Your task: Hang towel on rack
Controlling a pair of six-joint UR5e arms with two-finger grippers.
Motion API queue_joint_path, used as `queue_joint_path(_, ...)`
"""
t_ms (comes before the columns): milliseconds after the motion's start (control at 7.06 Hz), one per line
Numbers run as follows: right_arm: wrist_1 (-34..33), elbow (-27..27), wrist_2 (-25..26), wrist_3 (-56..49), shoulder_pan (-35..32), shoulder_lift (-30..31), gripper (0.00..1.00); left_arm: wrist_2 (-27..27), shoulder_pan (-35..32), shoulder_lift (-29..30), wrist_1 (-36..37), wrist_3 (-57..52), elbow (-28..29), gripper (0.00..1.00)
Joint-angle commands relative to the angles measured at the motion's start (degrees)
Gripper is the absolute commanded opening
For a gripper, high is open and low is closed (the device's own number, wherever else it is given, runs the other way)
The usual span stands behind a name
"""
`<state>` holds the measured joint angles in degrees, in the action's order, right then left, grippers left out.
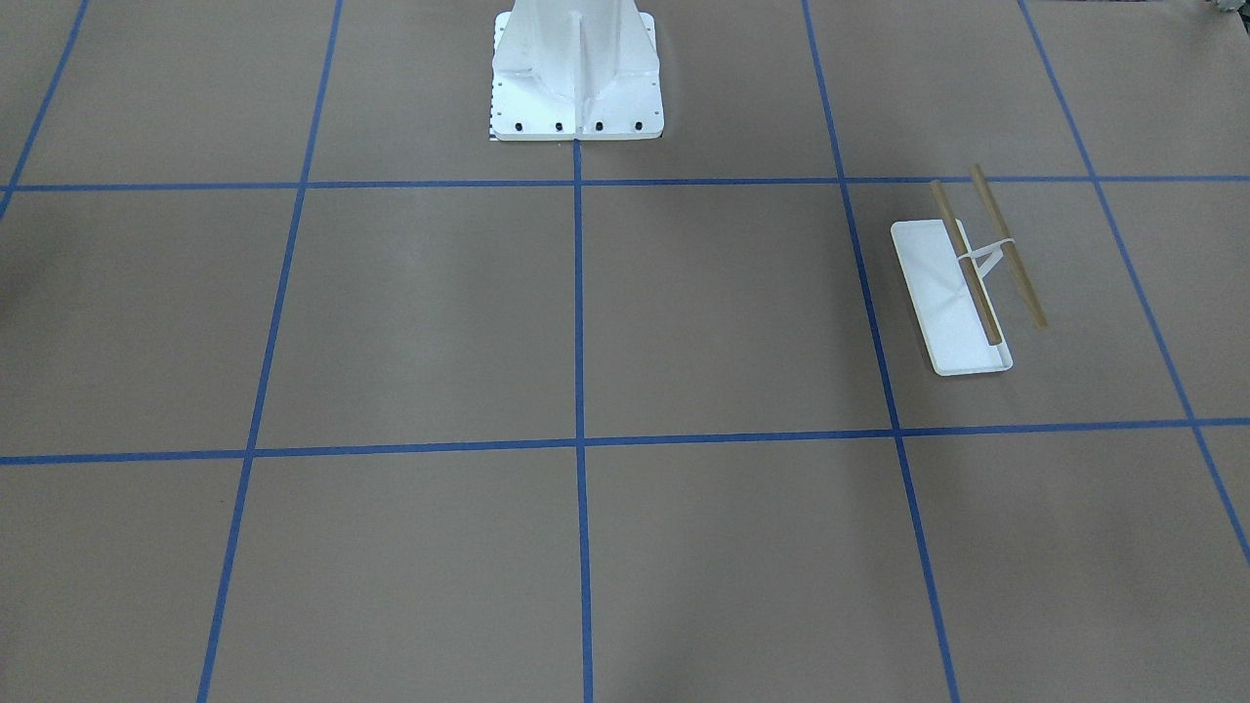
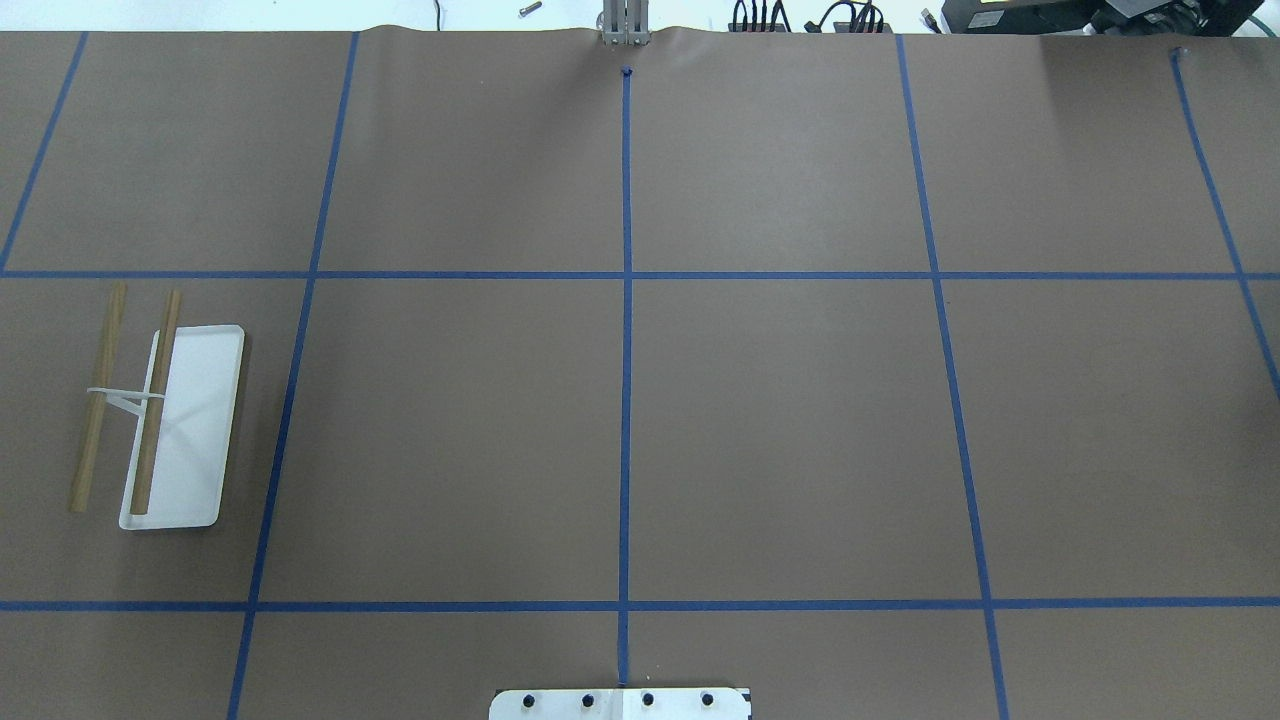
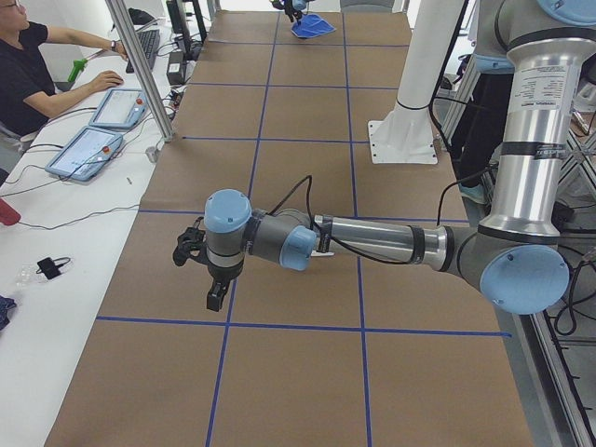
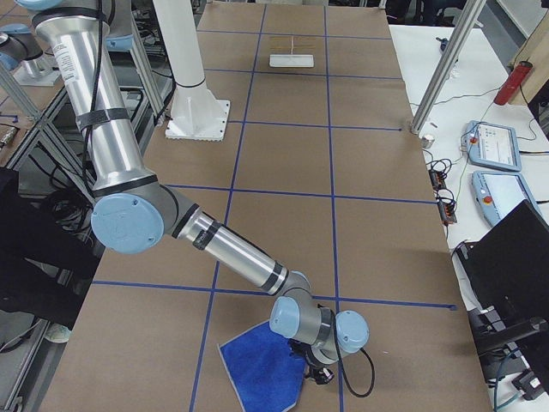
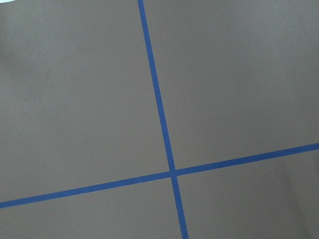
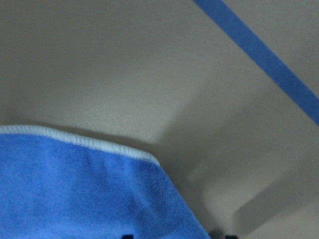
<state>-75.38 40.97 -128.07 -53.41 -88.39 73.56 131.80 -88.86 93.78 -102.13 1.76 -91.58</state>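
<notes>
At right end of table (image 4: pixel 377 232): fleecy blue towel (image 4: pixel 257 373), pale stitched hem, lies by right gripper (image 4: pixel 319 376), its arm (image 4: pixel 232 253) stretched low; left gripper (image 3: pixel 215 294) points down. Left gripper open and empty; right one closing. White-tray, wooden-rod rack (image 2: pixel 190 430) stands at robot's left.

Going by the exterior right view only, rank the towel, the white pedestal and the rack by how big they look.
Largest, too close to rank: the white pedestal and the towel, which lies nearest the camera and is partly hidden by the arm.
Smallest: the rack, farthest from the camera.
</notes>
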Motion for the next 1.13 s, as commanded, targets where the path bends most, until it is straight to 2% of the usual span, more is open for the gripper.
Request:
queue_joint_path(0,0.1,0.1,-0.1,-0.1,0.1,0.0,0.00,0.0,0.0,0.0,0.0,0.0,0.0,0.98)
queue_joint_path(425,0.2,0.3,-0.5,0.1,-0.5,-1.7,0.00,0.2,0.0,0.0,0.0,0.0,-0.2,0.98)
queue_joint_path(708,-0.5,1.3,-5.3,0.1,-6.2,-5.2,0.00,0.0,0.0,0.0,0.0,-0.2,0.2,0.98)
queue_joint_path(850,-0.6,5.1,-9.2,2.9,-7.1,-5.6,0.00,-0.1,0.2,1.0,0.3,1.3,1.6,0.98)
queue_joint_path(992,-0.6,12.2,-9.7,13.1,-7.1,-5.6,0.00,-0.1,0.3,0.6,0.1,1.3,1.8,0.98)
